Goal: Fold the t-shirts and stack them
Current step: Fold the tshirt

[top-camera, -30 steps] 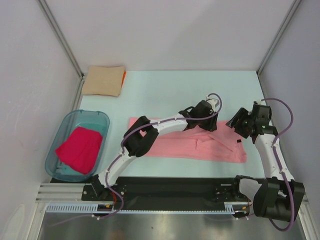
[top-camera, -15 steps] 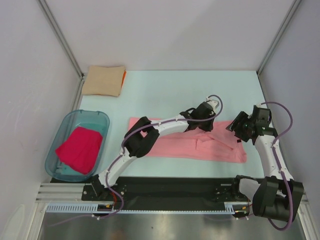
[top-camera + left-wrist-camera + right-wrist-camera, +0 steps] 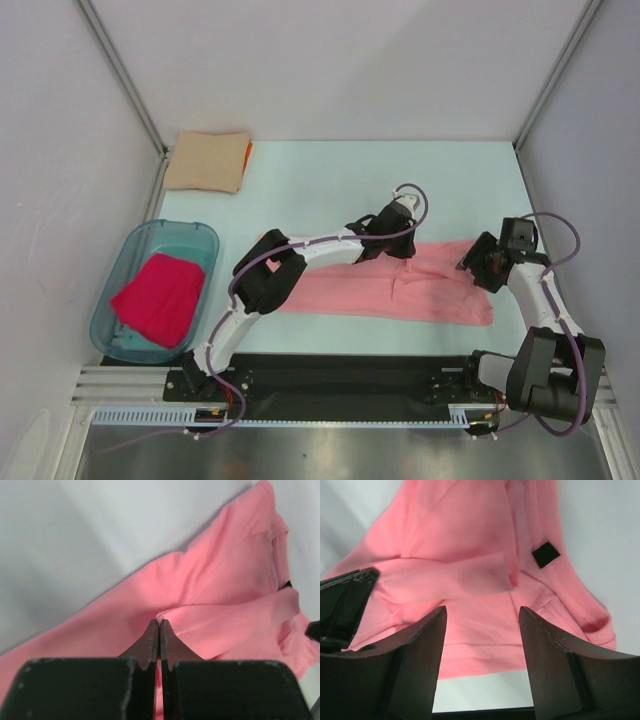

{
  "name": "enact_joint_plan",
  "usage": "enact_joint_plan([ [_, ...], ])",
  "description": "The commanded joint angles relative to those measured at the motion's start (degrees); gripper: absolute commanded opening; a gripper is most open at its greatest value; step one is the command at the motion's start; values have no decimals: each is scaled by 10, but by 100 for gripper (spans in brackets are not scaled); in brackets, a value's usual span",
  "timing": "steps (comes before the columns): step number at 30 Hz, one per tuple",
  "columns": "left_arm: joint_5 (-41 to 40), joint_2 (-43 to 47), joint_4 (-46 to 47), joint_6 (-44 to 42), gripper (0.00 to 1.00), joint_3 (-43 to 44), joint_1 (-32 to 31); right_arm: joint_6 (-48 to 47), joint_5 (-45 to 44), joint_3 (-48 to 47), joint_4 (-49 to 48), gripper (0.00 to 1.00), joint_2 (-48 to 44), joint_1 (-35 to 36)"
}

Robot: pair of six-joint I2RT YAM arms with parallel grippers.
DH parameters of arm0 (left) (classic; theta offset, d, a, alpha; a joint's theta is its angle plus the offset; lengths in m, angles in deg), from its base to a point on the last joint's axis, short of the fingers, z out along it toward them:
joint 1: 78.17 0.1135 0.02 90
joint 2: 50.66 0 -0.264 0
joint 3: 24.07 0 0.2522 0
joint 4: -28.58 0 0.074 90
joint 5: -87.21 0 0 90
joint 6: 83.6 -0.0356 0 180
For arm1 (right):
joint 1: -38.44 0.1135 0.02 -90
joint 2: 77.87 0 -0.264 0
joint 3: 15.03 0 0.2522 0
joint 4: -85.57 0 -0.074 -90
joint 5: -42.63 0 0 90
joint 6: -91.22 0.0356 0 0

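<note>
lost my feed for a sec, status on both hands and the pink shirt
Left hand shut on a fold of the salmon-pink t-shirt. Right hand open over its labelled end, holding nothing. Nothing else on it.

two white arms with black joints

left arm (image 3: 322,250) and right arm (image 3: 545,300), bolted to the black base plate (image 3: 340,372), share white tubular links and bulky black joint housings, bulkiest nearest the plate. a thin purple cable (image 3: 566,226) loops along each. left gripper (image 3: 160,630): slim dark wedge tips on a matte black block; right gripper (image 3: 480,615): broad, scuffed dark tips.
</note>
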Motion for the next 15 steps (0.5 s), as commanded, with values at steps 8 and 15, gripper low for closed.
enact_joint_plan([
  [8,54,40,43,42,0,-17,19,-18,12,-46,-52,69,84,-42],
  [15,96,75,98,58,0,-75,18,-18,45,-46,-91,71,87,-44],
])
